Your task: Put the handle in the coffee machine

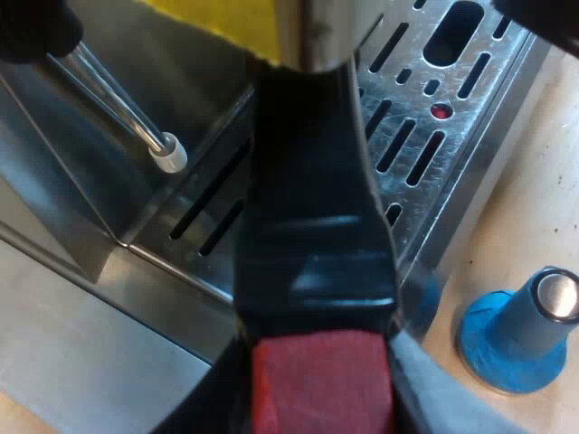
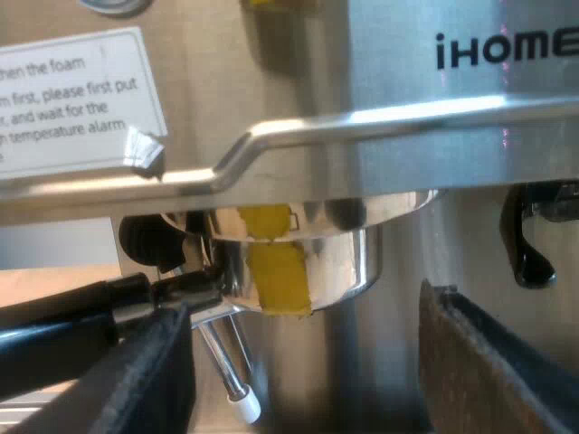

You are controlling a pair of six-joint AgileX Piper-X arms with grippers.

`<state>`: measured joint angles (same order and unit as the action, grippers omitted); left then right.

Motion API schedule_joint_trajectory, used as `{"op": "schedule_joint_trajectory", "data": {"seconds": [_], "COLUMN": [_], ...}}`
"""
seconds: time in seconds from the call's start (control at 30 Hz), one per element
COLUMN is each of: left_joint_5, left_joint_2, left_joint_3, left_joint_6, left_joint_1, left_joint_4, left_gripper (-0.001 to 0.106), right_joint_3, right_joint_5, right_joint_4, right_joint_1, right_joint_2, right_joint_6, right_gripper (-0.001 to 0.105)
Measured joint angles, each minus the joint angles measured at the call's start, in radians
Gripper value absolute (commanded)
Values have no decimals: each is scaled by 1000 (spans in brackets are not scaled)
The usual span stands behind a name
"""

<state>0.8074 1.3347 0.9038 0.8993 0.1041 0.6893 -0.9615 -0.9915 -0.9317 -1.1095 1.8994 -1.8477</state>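
The left claw (image 1: 318, 402) is clamped on the holder (image 1: 312, 208), its fingers (image 1: 434, 389) pressing on either side of the handle's red end (image 1: 321, 371). Ahead of this claw the dark handle runs up to the metal basket, which is marked with yellow tape. Beneath the handle lies the slotted drip tray (image 1: 452, 117), with a steam wand (image 1: 127, 108) hanging over it. A blue tamper (image 1: 520, 330) stands on the desk (image 1: 543, 181) close beside the claw. The right claw (image 2: 305, 312) is spread wide with nothing between its fingers and faces the espresso machine (image 2: 470, 108). Just beyond it the holder (image 2: 298, 262) sits up against the brew head, with its handle pointing off sideways.
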Motion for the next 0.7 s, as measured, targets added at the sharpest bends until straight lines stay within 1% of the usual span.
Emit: {"op": "schedule_joint_trajectory", "data": {"seconds": [0.23,0.47,0.7], "left_joint_5": [6,9,49], "left_joint_2": [3,3,13], "left_joint_3": [0,-2,-5], "left_joint_6": [-2,15,27], "left_joint_1": [0,0,-10], "left_joint_4": [-32,-54,-74], "left_gripper": [0,0,0], "right_joint_3": [0,0,0], "right_joint_5": [0,0,0], "right_joint_4": [0,0,0], "right_joint_1": [0,0,0], "right_joint_2": [0,0,0], "right_joint_6": [0,0,15], "right_gripper": [56,56,56]}}
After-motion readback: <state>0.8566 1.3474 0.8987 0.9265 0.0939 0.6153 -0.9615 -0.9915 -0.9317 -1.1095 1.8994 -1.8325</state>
